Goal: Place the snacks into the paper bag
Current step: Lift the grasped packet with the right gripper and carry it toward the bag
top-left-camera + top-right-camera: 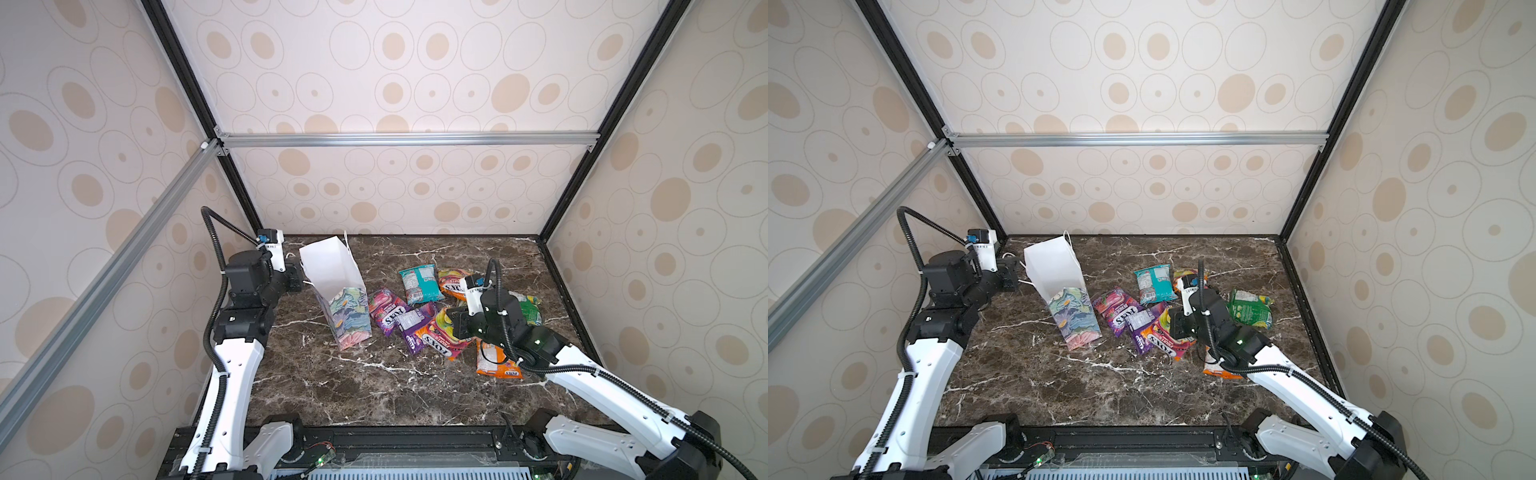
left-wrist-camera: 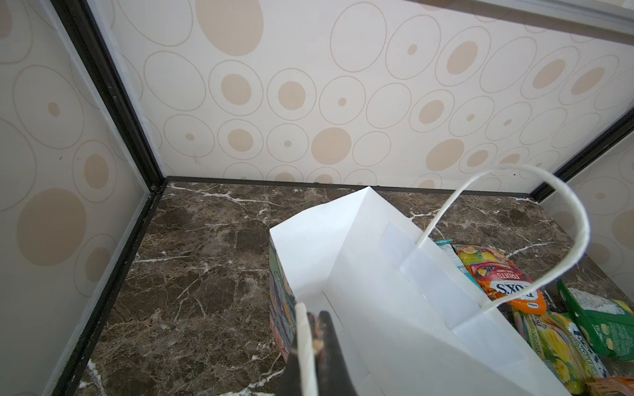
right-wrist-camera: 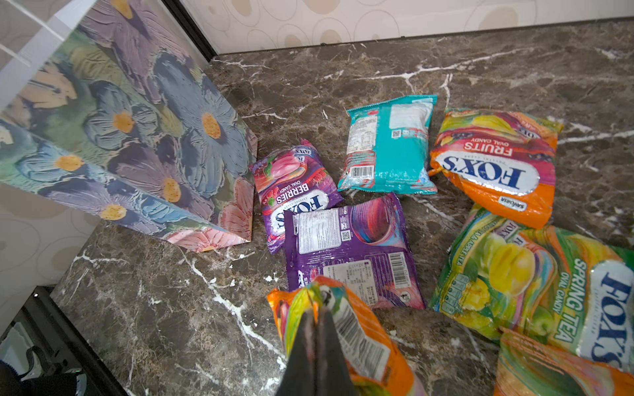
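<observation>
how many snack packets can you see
8: teal, orange fruits at back; berries beside bag; purple, multicolour in middle; green at right; yellow-green, front orange under right arm. Arm may hide more.
</observation>
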